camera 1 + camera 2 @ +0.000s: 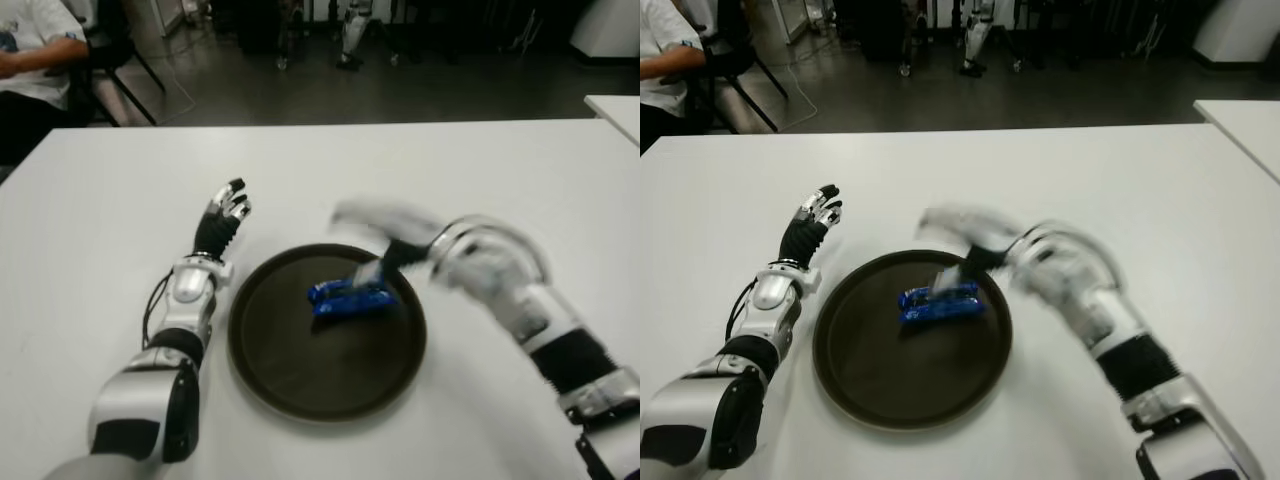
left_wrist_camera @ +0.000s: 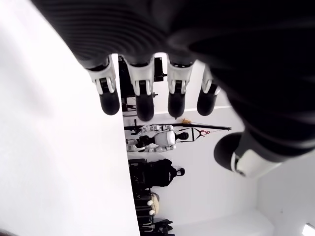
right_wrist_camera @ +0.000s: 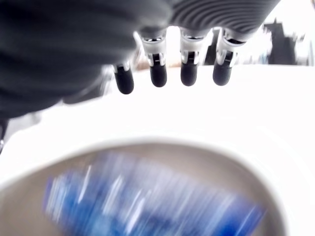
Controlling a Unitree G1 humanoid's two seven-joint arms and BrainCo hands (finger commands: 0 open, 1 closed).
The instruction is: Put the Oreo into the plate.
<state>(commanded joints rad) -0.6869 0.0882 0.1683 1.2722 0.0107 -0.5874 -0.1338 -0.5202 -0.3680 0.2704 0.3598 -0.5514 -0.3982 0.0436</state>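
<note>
The blue Oreo pack (image 1: pixel 350 297) lay inside the dark round plate (image 1: pixel 290 375), toward its far side, free of both hands. The right hand (image 1: pixel 385 235) hung just above and beyond it near the plate's far rim, fingers (image 3: pixel 189 73) extended and holding nothing. The left hand (image 1: pixel 222 220) showed left of the plate over the white table (image 1: pixel 90 200), fingers straight and apart.

The plate (image 1: pixel 262 375) lies on the table (image 1: pixel 100 210), near its front edge. The Oreo (image 1: pixel 349 297) lies in the plate, toward the far side. The left hand (image 1: pixel 224 218) is just left of the plate — the right hand (image 1: pixel 385 228) is over its far right rim.
</note>
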